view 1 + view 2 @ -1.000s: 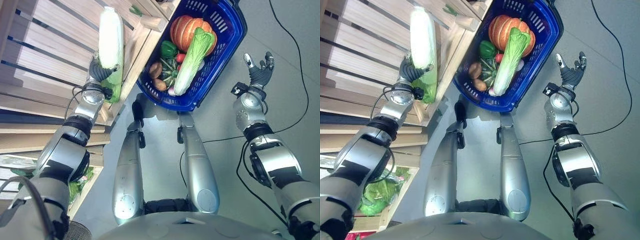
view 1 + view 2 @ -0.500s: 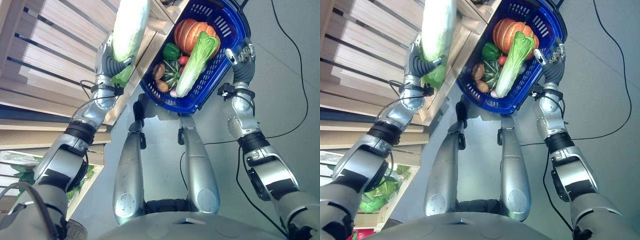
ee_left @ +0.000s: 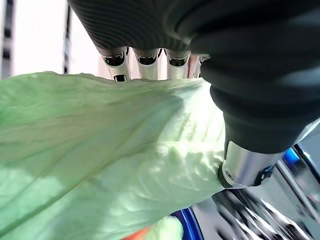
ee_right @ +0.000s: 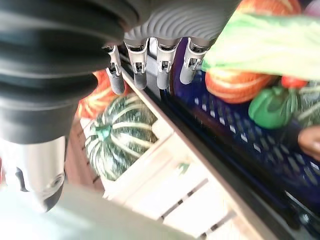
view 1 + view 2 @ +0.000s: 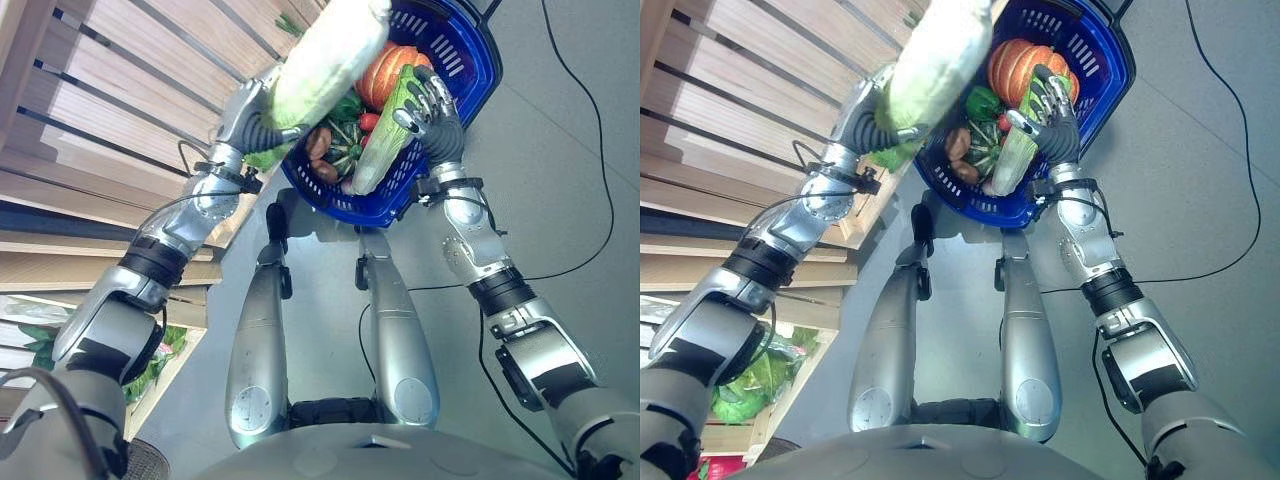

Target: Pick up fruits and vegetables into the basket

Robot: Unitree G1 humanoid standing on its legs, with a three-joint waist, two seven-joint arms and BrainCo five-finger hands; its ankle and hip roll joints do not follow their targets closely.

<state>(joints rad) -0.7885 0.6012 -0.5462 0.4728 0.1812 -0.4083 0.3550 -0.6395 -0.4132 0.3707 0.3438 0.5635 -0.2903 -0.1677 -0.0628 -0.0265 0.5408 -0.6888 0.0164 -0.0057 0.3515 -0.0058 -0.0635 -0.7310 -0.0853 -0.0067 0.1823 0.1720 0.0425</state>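
My left hand is shut on a long pale-green napa cabbage, which hangs tilted over the left rim of the blue basket. In the left wrist view the cabbage lies across my fingers. The basket holds an orange pumpkin, a second napa cabbage, a green pepper and brown potatoes. My right hand hovers open above the basket, just beside the cabbage lying in it. Its fingers show straight and hold nothing.
Slatted wooden shelves run along the left. A low crate of leafy greens sits at the lower left. A striped green squash lies in a wooden crate past the basket's rim. Grey floor spreads right.
My left hand swung the cabbage from the shelf side rightwards over the basket. My right hand came in from the open floor on the right to above the basket.
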